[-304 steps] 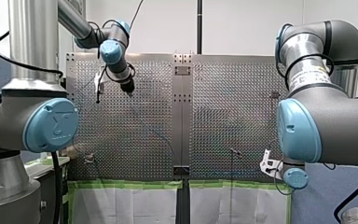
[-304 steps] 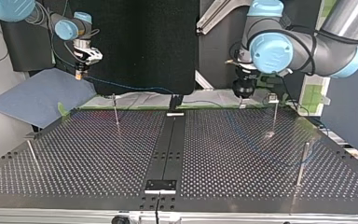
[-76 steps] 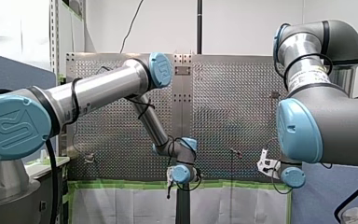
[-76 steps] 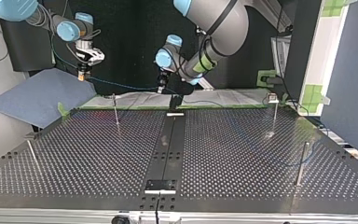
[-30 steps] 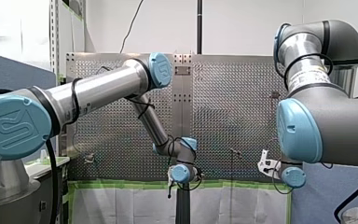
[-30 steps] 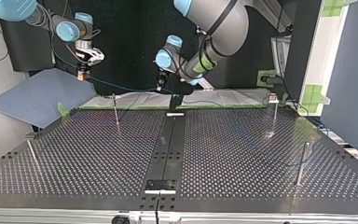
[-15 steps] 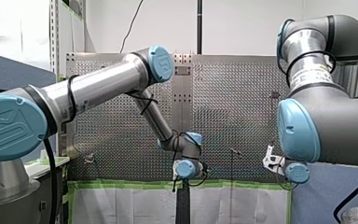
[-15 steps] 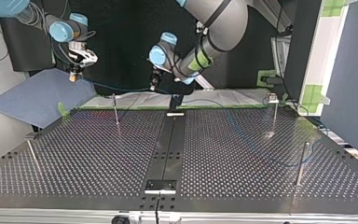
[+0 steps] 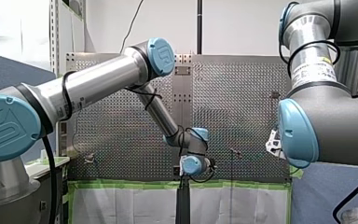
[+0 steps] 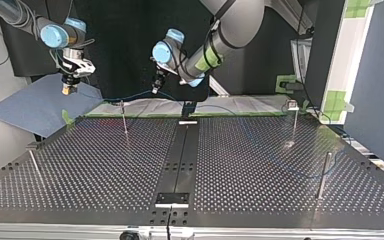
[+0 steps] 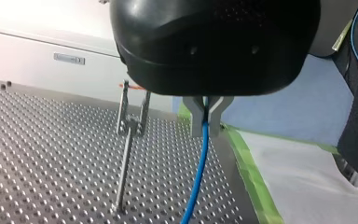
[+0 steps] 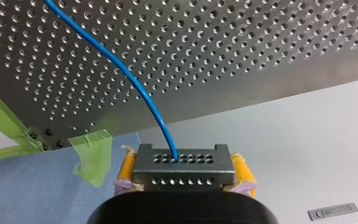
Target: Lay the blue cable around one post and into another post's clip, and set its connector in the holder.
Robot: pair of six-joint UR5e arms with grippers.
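Note:
The thin blue cable (image 11: 198,172) hangs down from my left gripper (image 11: 206,113), whose metal fingers are shut on it, just beside a slim post with a forked clip (image 11: 130,125). My right gripper (image 12: 183,186) has its yellow pads shut on the grey perforated connector (image 12: 183,169), and the cable (image 12: 121,70) leaves the connector's top. In the top view my left gripper (image 10: 156,88) hovers past the table's far edge. My right gripper (image 10: 68,90) is further left, and the cable (image 10: 125,96) sags between them. A black holder (image 10: 188,109) stands at the far middle.
Thin posts stand on the perforated table: far left (image 10: 123,117), far right (image 10: 294,122), near right (image 10: 323,175) and near left (image 10: 33,162). A blue mat (image 10: 35,105) and green tape (image 10: 130,115) lie past the far edge. A second bracket (image 10: 172,199) sits at the near middle.
Both grippers have shifted toward the top view's left, carrying the cable along. In the front view my right arm's wrist has risen.

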